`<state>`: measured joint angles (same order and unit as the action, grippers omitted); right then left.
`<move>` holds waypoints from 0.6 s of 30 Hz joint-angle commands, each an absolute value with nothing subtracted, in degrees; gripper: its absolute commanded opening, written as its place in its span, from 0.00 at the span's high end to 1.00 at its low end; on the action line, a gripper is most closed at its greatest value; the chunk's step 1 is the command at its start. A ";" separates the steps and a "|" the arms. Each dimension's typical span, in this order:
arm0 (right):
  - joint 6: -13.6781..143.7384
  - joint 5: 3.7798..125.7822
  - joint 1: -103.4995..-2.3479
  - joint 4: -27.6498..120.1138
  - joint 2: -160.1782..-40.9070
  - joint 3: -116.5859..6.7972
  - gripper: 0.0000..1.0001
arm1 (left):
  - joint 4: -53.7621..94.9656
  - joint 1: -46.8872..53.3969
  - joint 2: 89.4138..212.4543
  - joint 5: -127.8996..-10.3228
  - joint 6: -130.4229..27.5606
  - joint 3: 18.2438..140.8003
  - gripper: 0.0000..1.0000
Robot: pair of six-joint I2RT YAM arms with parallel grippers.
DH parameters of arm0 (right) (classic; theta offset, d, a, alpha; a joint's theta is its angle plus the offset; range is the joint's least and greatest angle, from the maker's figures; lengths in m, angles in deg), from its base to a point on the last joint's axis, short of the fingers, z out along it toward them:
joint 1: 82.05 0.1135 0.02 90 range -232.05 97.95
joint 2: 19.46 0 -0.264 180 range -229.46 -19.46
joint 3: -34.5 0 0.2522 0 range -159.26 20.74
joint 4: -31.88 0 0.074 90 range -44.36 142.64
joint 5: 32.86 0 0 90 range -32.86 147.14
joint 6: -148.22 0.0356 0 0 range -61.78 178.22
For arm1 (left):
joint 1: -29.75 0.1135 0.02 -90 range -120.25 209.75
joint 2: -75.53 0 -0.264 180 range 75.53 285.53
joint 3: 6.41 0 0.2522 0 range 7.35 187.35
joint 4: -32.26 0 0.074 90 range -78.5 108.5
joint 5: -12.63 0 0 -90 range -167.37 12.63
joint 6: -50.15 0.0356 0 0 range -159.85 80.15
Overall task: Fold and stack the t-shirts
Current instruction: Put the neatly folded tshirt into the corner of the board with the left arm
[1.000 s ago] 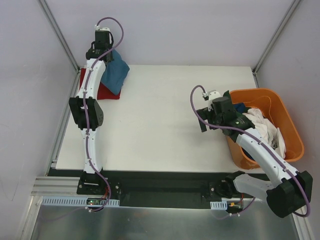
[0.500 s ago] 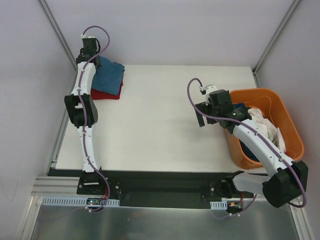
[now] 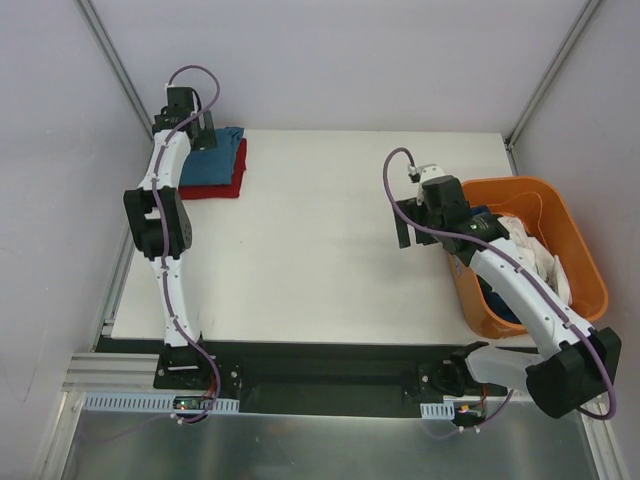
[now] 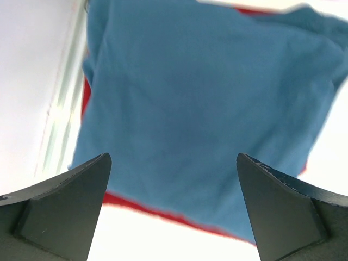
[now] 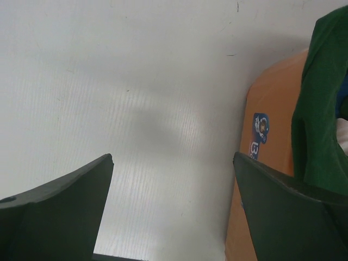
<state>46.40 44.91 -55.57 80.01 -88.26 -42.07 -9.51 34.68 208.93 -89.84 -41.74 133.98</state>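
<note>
At upper left, left gripper point(image 4: 173, 157) hangs spread over teal-blue t-shirt point(image 4: 206, 98) atop red t-shirt point(image 3: 215, 190); right gripper point(image 5: 173, 157) spread beside orange basket point(image 5: 266, 179).

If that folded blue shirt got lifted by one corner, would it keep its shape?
Probably not: the blue shirt looks like soft cloth with wavy edges, so it would likely droop and unfold. Pushed sideways, it might slide off the red shirt beneath.

Probably a lab test cell: bare white table point(image 3: 320, 260), plain panel walls point(image 3: 350, 60), aluminium framing point(image 3: 111, 55).
</note>
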 commanded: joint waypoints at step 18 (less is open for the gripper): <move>58.13 45.97 -55.86 77.02 -72.73 -32.54 0.04 | -4.18 20.19 158.87 -80.18 -61.91 86.75 0.01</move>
